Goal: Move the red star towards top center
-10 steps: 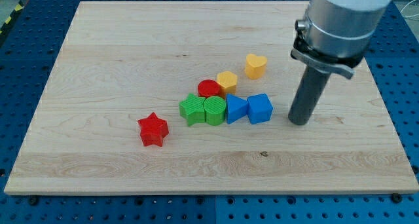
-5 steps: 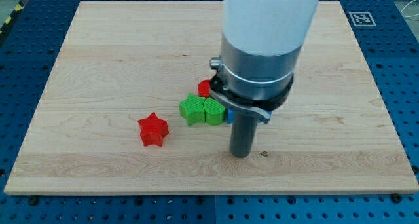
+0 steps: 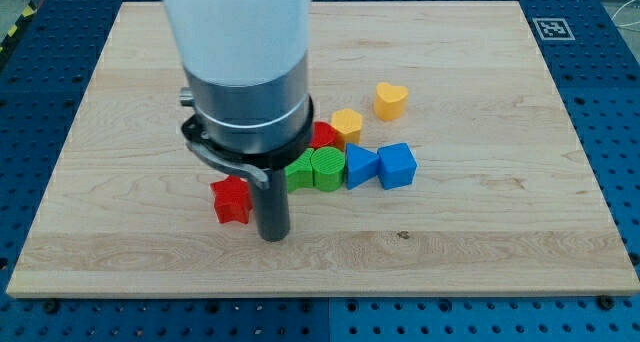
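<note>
Red star (image 3: 230,200) lies just to the view's left of the tip (image 3: 273,236), close beside the rod, partly hidden by the arm. The arm ends in that plain rod, with no jaws to spread or press. Up and to the view's right of the tip runs a row: green block (image 3: 299,171), green cylinder (image 3: 327,168), blue triangular block (image 3: 359,166), blue cube (image 3: 397,165). Behind them sit a red block (image 3: 323,134), a yellow block (image 3: 347,123) and, farthest, a yellow heart (image 3: 390,99) on the wooden board (image 3: 480,242).

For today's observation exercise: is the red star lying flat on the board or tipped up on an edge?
Flat, as far as shows: the red star sits level on the wooden board, partly hidden by the arm. My tip stands just to its right.
</note>
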Robot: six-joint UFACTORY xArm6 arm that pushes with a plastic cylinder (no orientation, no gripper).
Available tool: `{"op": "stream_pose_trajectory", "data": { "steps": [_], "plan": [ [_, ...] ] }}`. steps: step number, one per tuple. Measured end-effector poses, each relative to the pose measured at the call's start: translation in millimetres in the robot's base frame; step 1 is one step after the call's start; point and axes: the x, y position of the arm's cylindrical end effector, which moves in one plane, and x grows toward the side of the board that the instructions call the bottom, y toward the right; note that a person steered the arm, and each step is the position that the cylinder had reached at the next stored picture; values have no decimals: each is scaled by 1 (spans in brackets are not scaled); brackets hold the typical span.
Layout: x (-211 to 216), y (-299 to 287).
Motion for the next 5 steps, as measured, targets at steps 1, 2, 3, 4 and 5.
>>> {"op": "stream_pose_trajectory", "data": {
  "steps": [1, 2, 3, 4, 5],
  "plan": [
    [0, -16],
    [-8, -20],
    [-30, -20],
    [-56, -20],
    [-81, -20]
  ]
}}
